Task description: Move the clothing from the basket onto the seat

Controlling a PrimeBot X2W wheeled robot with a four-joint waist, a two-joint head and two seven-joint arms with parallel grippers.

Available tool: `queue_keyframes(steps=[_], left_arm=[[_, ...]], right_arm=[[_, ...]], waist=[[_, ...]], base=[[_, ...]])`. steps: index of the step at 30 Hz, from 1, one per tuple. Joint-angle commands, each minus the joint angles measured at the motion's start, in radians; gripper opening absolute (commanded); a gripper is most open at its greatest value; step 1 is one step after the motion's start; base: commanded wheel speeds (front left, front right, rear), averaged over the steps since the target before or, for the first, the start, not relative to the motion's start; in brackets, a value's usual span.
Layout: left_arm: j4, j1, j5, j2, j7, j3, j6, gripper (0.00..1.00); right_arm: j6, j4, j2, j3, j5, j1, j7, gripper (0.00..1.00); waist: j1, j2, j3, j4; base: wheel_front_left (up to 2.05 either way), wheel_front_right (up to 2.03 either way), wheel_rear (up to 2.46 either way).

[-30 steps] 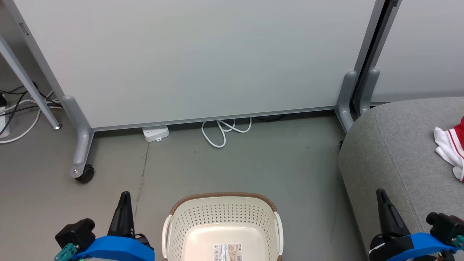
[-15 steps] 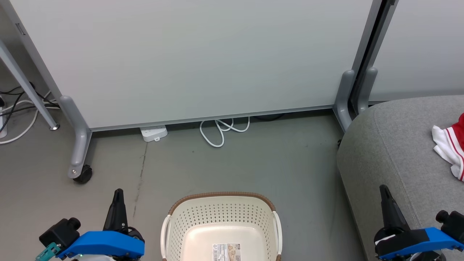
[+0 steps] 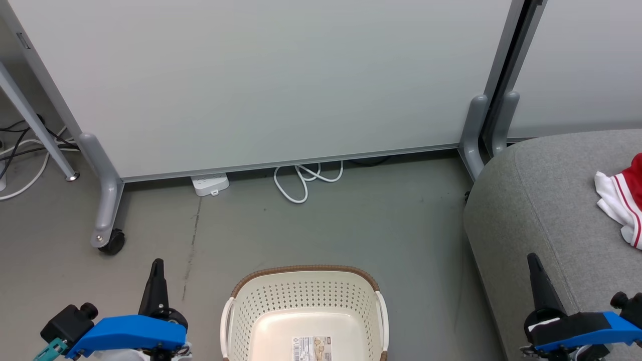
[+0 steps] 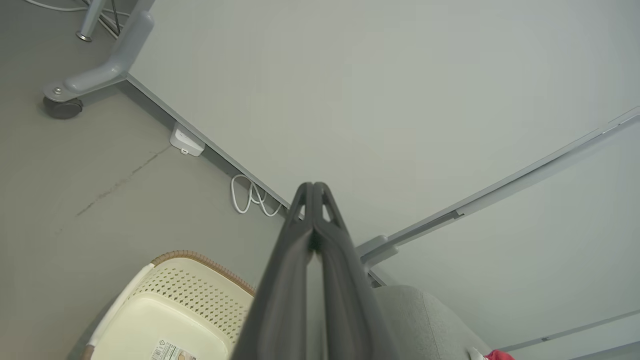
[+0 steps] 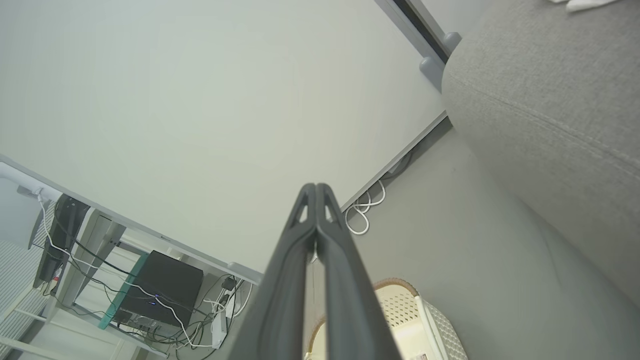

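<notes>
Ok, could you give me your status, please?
Left gripper, right gripper shut, empty. Cream perforated basket looks empty. Red-white garment on grey fabric seat. Nothing blocking.

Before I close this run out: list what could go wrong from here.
The basket is cut off at the head view's bottom edge, so a garment could remain unseen.
The red-and-white clothing on the grey seat runs past the frame; it may overhang.
Driving forward could snag the white cable loop.
</notes>
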Motion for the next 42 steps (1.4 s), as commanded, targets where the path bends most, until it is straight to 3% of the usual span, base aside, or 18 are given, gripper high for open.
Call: queue_keyframes(steps=[1, 42], left_arm=[[-0.015, -0.031, -0.036, 0.0, 0.009, 0.009, -0.005, 0.0], [-0.029, -0.053, -0.441, 0.0, 0.111, 0.063, -0.021, 0.0]], right_arm=[[0.0, -0.015, 0.0, -0.004, 0.037, -0.032, 0.008, 0.0], [0.0, -0.025, 0.014, -0.031, 0.445, -0.06, 0.111, 0.0]], waist=[[0.0, -0.0001, 0.0, -0.001], [0.0, -0.0001, 0.007, -0.021]], base=[[0.0, 0.0, 0.0], [0.0, 0.0, 0.0]])
